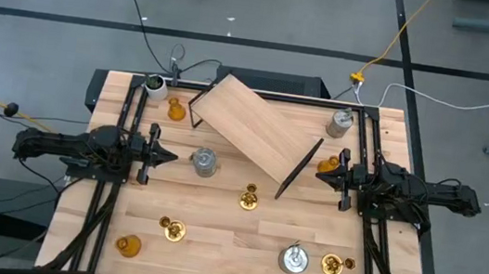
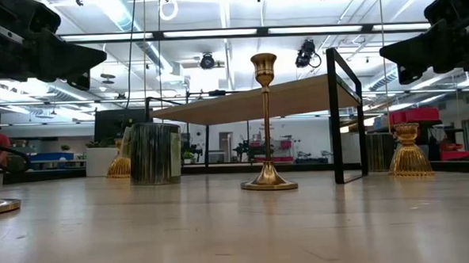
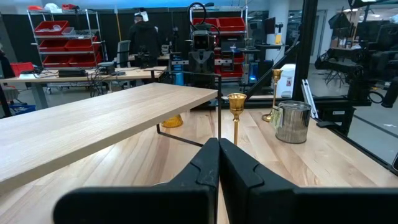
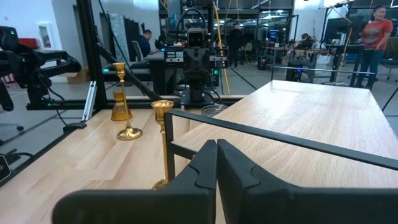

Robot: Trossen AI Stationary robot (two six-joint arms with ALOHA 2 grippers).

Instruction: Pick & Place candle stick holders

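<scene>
Nine candle stick holders stand upright on their bases on the wooden table [image 1: 216,218]. The brass sticks are near the middle [image 1: 249,197], near left [image 1: 173,230] and near right [image 1: 333,265]. The amber glass ones are far left [image 1: 175,108], near left [image 1: 126,247] and right [image 1: 328,166]. The silver cylinders are left of the middle [image 1: 204,161], near right [image 1: 293,258] and far right [image 1: 340,123]. My left gripper [image 1: 172,157] is shut and empty, raised beside the left silver cylinder [image 2: 156,153]. My right gripper [image 1: 322,176] is shut and empty, raised above the right amber holder [image 2: 410,149].
A small shelf with a wooden top [image 1: 255,124] and a black metal frame [image 1: 298,170] stands slantwise between the two grippers at the table's far middle. A white pot [image 1: 155,84] stands at the far left corner. People show in the room beyond.
</scene>
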